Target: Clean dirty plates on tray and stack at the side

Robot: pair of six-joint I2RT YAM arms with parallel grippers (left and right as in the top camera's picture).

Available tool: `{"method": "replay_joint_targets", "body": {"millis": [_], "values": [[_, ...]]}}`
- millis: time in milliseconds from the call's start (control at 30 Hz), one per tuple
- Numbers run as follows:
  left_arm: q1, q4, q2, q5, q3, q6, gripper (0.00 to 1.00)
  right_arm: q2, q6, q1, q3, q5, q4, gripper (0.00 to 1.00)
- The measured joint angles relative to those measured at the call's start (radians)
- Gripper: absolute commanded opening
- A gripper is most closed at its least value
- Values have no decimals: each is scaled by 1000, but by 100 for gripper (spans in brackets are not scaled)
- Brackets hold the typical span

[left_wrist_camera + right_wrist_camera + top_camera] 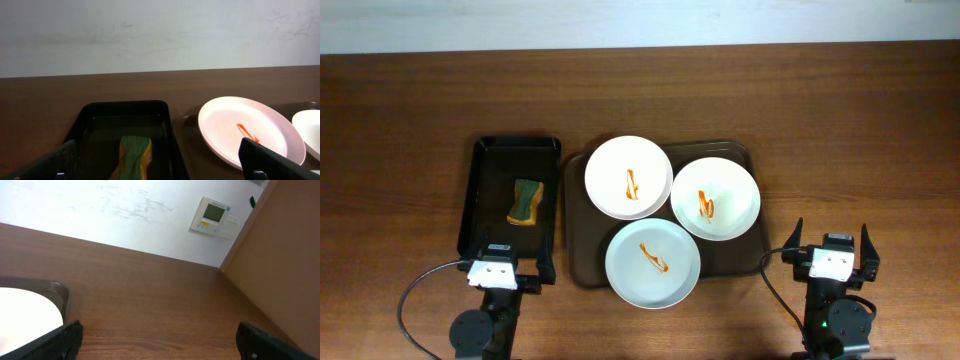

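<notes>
Three white plates with orange sauce streaks lie on a brown tray point(580, 260): one at the back left point(628, 177), one at the right point(715, 198), one at the front point(652, 264). A green and yellow sponge point(525, 201) lies in a black bin point(485, 160) left of the tray; it also shows in the left wrist view point(134, 156). My left gripper point(505, 262) is open and empty at the bin's front edge. My right gripper point(831, 243) is open and empty over bare table right of the tray. The back-left plate shows in the left wrist view point(250, 131).
The brown wooden table point(840, 120) stretches behind and to both sides of the tray. A white wall with a small control panel point(213, 215) stands beyond the far edge. The tray's corner point(57, 290) shows at the left of the right wrist view.
</notes>
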Motion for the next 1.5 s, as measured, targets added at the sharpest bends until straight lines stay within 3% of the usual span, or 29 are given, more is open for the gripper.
{"method": "replay_joint_targets", "body": {"millis": [1500], "values": [[0, 3, 0, 0, 0, 0, 100, 0, 1, 0, 0, -60, 0, 98]]}}
